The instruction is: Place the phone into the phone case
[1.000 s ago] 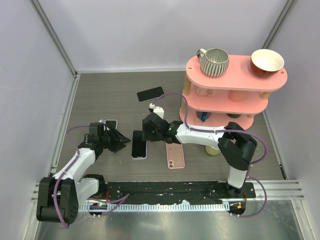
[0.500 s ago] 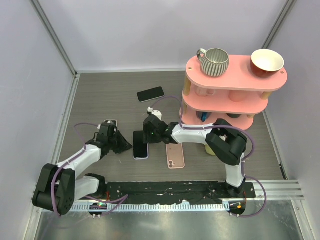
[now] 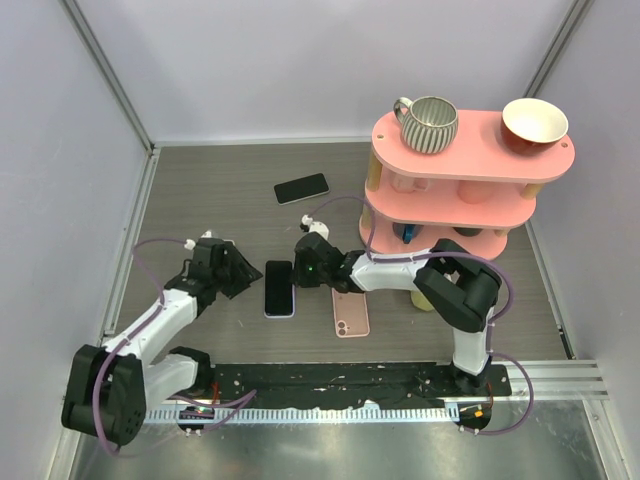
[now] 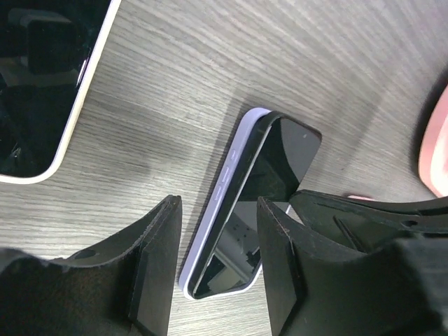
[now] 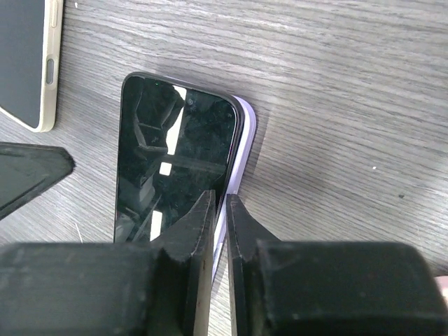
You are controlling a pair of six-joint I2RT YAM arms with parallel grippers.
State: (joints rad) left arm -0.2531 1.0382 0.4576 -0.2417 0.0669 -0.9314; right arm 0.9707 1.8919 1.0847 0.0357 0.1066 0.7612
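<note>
LEFT: your left gripper stands open just beside the lavender plastic phone case | CENTRE: black glass-fronted phone lies skewed in that case | RIGHT: your right gripper, fingers nearly together, at the phone's right edge

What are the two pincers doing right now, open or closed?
Left pincer: open, holding nothing.
Right pincer: almost closed over the edge of the phone; a grip cannot be told.

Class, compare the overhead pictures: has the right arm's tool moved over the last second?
Yes. The right tool has moved down, toward the table, and is now beside the cased phone's right edge.
</note>
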